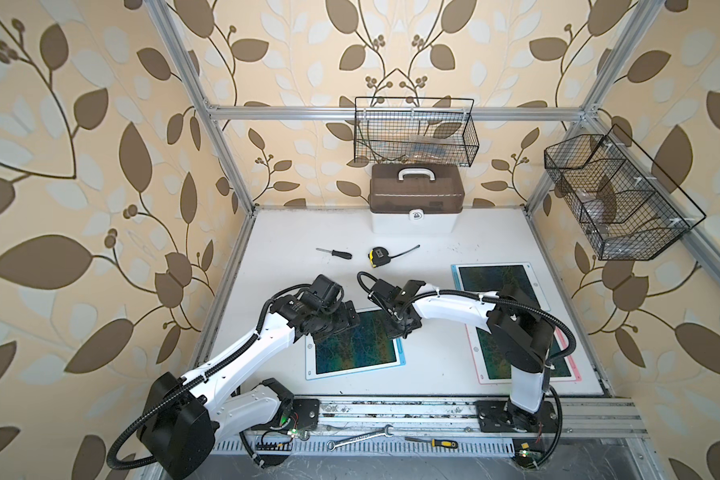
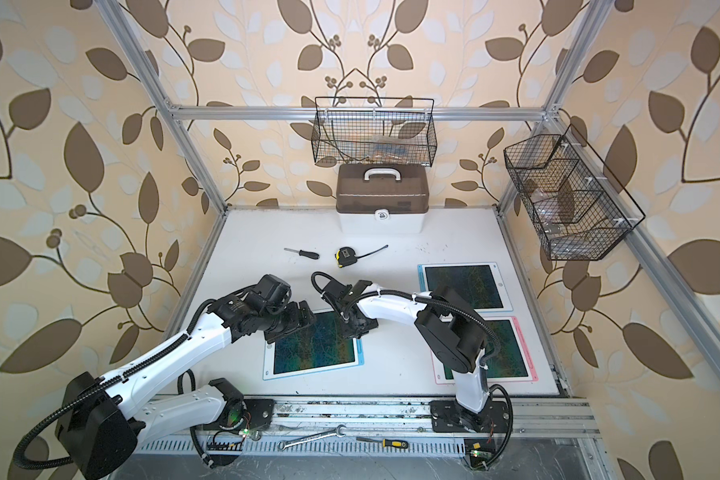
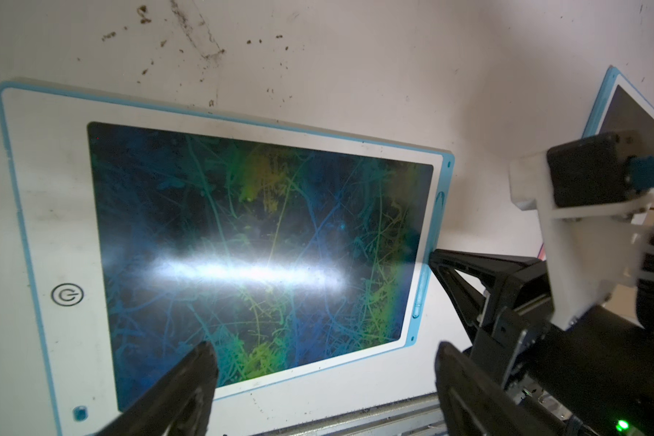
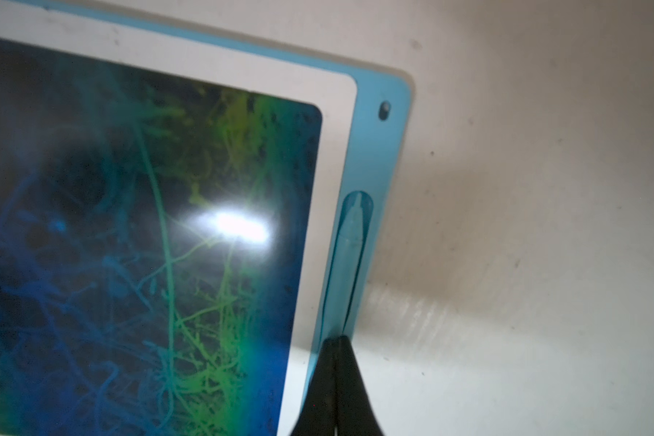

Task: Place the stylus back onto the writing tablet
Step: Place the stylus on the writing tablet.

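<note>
The writing tablet (image 1: pixel 356 347) (image 2: pixel 314 351) has a white face, a blue rim and a dark screen covered in green and blue scribbles; it lies flat at the front middle of the table. In the right wrist view, the blue stylus (image 4: pixel 350 249) lies in the slot along the tablet's (image 4: pixel 129 226) blue side edge. My right gripper (image 4: pixel 337 339) (image 1: pixel 398 332) is shut, and its joined tips rest on top of the stylus at the slot. My left gripper (image 3: pixel 325 351) (image 1: pixel 335 322) hangs open over the tablet's (image 3: pixel 242 245) other end, with nothing between its fingers.
A second blue tablet (image 1: pixel 499 286) and a pink-rimmed one (image 1: pixel 493 353) lie to the right, partly under the right arm. A screwdriver (image 1: pixel 335 252), a tape measure (image 1: pixel 379 256) and a toolbox (image 1: pixel 416 195) sit further back. Wire baskets (image 1: pixel 414 133) hang on the frame.
</note>
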You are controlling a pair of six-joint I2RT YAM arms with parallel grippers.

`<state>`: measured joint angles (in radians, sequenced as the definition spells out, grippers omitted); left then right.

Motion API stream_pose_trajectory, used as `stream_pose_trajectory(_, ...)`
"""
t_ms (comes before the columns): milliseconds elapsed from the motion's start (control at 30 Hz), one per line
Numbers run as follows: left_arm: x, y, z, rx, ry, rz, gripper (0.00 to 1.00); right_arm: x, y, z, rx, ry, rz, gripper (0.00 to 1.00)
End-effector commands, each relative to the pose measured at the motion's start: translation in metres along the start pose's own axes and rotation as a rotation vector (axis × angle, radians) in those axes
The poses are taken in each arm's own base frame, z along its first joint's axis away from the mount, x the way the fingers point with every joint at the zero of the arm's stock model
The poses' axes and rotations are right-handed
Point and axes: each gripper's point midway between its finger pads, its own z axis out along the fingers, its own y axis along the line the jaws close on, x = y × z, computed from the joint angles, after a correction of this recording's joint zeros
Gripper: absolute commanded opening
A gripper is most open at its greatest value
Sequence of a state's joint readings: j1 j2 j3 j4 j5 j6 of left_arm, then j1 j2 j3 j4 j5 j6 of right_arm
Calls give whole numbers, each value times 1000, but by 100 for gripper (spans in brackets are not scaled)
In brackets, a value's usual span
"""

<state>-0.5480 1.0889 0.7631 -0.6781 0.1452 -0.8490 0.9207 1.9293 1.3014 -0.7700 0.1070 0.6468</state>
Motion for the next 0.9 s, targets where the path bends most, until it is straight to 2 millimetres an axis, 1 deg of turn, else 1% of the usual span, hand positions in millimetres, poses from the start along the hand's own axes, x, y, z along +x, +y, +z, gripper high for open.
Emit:
stream_pose_trajectory(0, -3, 8, -2, -18, -23, -20, 91, 5, -10, 8, 76, 27, -20, 0)
stream_pose_trajectory(300, -3, 8, -2, -21, -23, -15, 91, -2, 1, -1, 41, -1, -20, 0)
stream_pose_trajectory(433, -3, 8, -3, -21, -24, -13, 91, -6, 4, -9, 12, -21, 2, 0)
stream_pose_trajectory(567, -3, 8, -3, -21, -24, -13, 91, -8, 6, -13, -1, -30, 14, 4)
stream_pose_trajectory(767, -3, 7, -4, -18, -23, -14, 91, -9, 7, -12, -5, -30, 18, 6)
stream_pose_trajectory(867, -3, 6, -5, -15, -25, -12, 91, -11, 6, -15, -7, -40, 24, 8)
